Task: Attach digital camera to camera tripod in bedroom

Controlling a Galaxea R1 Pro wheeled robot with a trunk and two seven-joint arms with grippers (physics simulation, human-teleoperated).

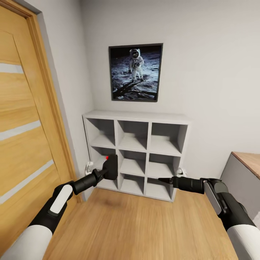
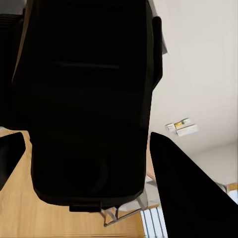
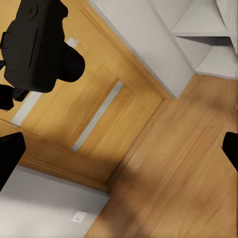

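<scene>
We carry the digital camera point(image 1: 111, 167) clamped between the left gripper point(image 1: 107, 169) fingers – upright, red button above them | right gripper point(image 1: 163, 179) empty, fingers point(image 3: 10, 156) spread, farther from it | 0 tripod legs visible – cube shelf point(image 1: 135, 150) ahead.

Even, soft, bright lighting. Faint blurred shadows on the wood floor point(image 1: 137, 224) under the arms. Head view stretched at the edges. Digital camera point(image 2: 89, 99) near-black, detail crushed. No glare.
</scene>
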